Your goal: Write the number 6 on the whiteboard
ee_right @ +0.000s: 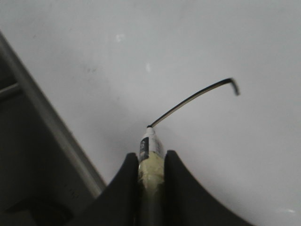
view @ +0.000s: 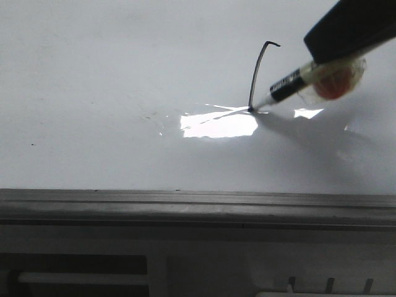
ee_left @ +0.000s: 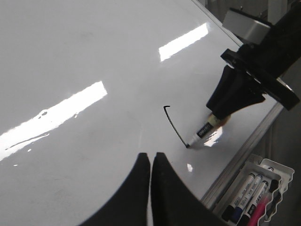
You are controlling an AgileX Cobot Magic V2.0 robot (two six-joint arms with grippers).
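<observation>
1. The whiteboard fills most of the front view, glossy white, with a bright glare patch right of centre; a grey metal rail runs along its lower edge.

2. The right gripper enters the front view from the upper right corner, its dark body sloping down to the left. Its fingers are closed narrowly on the marker, which has tape wrapped around it where it is gripped.

3. The left gripper is seen only in its own wrist view, its two fingers pressed together with nothing between them, poised above bare board, near the stroke but apart from it. A tray of spare markers sits beyond the board edge at the lower right of that view.

4. The number 6 is only partly drawn: a small hook at the top and a curved stem running down, right of centre in the front view. No bottom loop exists yet.

5. The marker tip touches the board at the stem's lower end, at the glare's upper right edge. The marker's long axis slants from upper right to lower left, so the loop, judging by the figure, must curl out from the tip and close back onto the stem. The right arm alone is placed for it.
</observation>
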